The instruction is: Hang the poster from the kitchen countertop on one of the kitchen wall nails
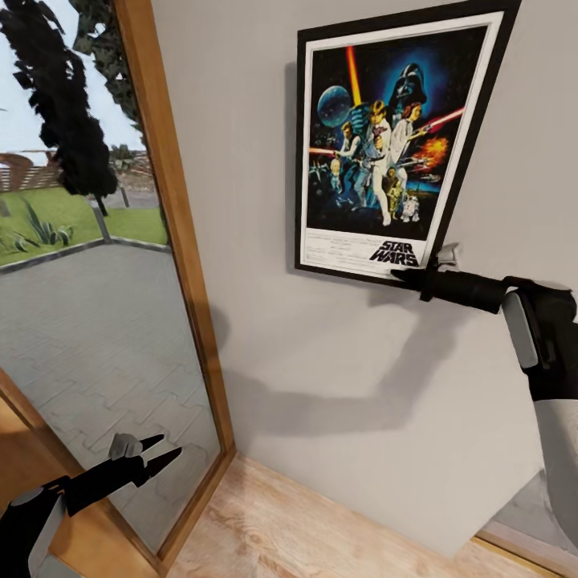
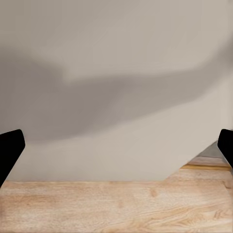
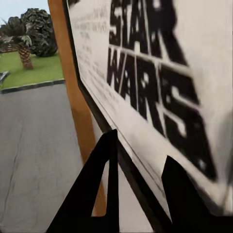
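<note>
Right gripper: closed on the lower right corner of the poster; in the right wrist view its two dark fingers sit on either side of the black frame edge, with a stretch of the poster's white margin showing between them.
Left gripper: holds nothing, low and well apart from the poster; fingers moderately spread in the head view, and in the left wrist view the two black fingertips stand at opposite edges of the picture.
Poster: up against the grey wall, above the right gripper, upright with its right side slanting; the artwork and "STAR WARS" logo face the room.
Wall: the arm's shadow falls on it below the poster.
Window: wood-framed, beside the poster across a strip of wall; paving, grass and trees lie beyond the glass.
Floor: light wood boards meet the wall's foot.
Hard to make out: the poster's top right corner is cut off by the head view's edge; whether a nail carries the poster cannot be told; the small print beside the logo is too blurred to read.
</note>
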Tool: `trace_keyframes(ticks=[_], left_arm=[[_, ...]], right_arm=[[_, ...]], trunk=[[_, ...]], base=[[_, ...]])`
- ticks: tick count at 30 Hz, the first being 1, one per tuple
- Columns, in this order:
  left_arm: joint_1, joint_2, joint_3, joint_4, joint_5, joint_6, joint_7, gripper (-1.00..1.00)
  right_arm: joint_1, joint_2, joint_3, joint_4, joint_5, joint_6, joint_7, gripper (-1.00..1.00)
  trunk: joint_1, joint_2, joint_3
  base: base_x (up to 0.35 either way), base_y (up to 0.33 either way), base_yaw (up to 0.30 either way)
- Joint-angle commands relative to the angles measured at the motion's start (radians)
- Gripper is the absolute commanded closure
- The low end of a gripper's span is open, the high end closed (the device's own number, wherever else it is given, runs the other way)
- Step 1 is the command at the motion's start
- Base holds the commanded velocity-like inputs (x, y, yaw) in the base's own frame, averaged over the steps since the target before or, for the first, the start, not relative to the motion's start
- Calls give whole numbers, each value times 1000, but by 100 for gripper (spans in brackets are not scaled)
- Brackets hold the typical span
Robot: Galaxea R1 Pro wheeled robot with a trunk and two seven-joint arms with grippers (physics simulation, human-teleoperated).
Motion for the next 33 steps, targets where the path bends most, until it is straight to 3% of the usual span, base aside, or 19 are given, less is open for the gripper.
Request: trace_keyframes(ticks=[1,6,7,22,33], left_arm=[[-1,0,1,0,4,10,-4,-100],[-1,0,1,0,4,10,-4,-100],[-1,1,1,0,4,10,-4,-100],[-1,1,1,0,4,10,-4,-100],[-1,1,1,0,4,7,-4,-100]], right_arm=[[-2,34,-7,57,-100,-10,-40,100],[-2,34,-7,56,-100,-10,-40,100],[-2,34,-7,55,-100,-10,-40,-100],[-2,34,-6,54,-103,-10,-40,-100],[-2,34,-7,55,-101,-10,-40,-100]], trunk=[[1,-2,-2],[1,-2,-2],[1,-2,-2],[1,-2,-2],[1,-2,-2]], base=[[3,0,0],[60,0,0],[78,0,0],[10,0,0],[-31,-108,0]])
